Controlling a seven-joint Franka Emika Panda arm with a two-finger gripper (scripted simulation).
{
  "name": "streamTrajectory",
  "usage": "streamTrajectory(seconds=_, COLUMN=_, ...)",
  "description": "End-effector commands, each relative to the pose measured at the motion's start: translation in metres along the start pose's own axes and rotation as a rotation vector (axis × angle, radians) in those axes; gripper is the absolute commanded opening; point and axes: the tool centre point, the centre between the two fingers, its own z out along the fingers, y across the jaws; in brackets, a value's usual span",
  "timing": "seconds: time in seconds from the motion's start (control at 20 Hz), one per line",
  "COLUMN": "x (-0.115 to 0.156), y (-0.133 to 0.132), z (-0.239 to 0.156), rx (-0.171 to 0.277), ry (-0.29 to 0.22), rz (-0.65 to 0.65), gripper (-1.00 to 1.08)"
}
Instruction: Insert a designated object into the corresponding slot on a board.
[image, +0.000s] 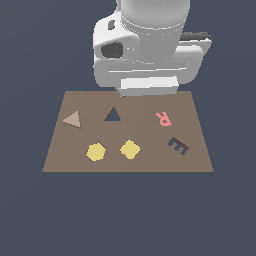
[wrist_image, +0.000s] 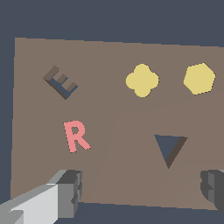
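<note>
The tan-pink triangle block (image: 73, 120) lies flat on the brown board (image: 127, 162), toward the exterior view's left; it is outside the wrist view. Beside it, nearer the board's middle, is the dark triangular slot (image: 113, 115) (wrist_image: 169, 148), with nothing in it. My gripper (wrist_image: 142, 192) hangs above the board's far edge, its jaws wide apart with nothing between them; one fingertip (wrist_image: 70, 189) and the other (wrist_image: 214, 187) show in the wrist view. In the exterior view the arm's white body hides the fingers.
A yellow hexagon (image: 96, 152) (wrist_image: 199, 78) and a yellow lobed shape (image: 130, 149) (wrist_image: 142, 80) lie on the board's near half. A pink letter R (image: 163, 118) (wrist_image: 77, 136) and a dark E-shaped cut-out (image: 178, 146) (wrist_image: 61, 82) sit toward the exterior view's right.
</note>
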Motion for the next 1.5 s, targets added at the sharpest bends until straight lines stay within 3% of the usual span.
streamTrajectory(seconds=0.0, x=0.000, y=0.000, z=0.000, rx=0.000, ry=0.000, rz=0.000, gripper=1.00)
streamTrajectory(seconds=0.7, x=-0.012, y=0.016, z=0.010, rx=-0.002, ry=0.001, rz=-0.105, gripper=1.00)
streamTrajectory(seconds=1.45, x=-0.036, y=0.074, z=0.041, rx=-0.008, ry=0.006, rz=-0.438, gripper=1.00)
